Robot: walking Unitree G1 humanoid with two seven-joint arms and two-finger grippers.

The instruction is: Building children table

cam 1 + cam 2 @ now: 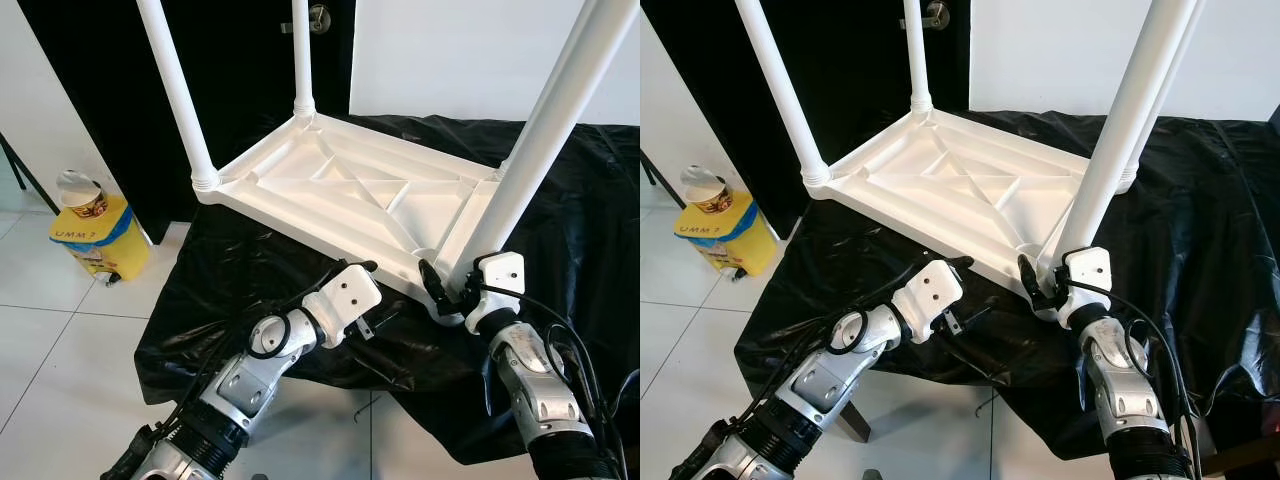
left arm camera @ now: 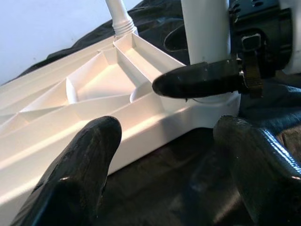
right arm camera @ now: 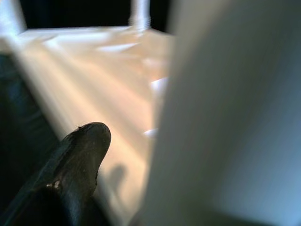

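Note:
A white plastic children's table (image 1: 340, 190) lies upside down on a surface draped in black sheet (image 1: 250, 270), its legs pointing up. My right gripper (image 1: 455, 295) is open around the base of the near right leg (image 1: 540, 130). One of its fingers (image 2: 197, 80) lies across that leg where it meets the socket, and the leg (image 3: 225, 117) looms beside the finger (image 3: 82, 150) in the right wrist view. My left gripper (image 1: 375, 295) is open just in front of the tabletop's near edge (image 2: 141, 136), holding nothing.
Two more legs stand in the far-left corner (image 1: 180, 100) and the back corner (image 1: 302, 60). A yellow bin (image 1: 100, 235) with a cup on top sits on the tiled floor at the left. A black door (image 1: 240, 60) is behind.

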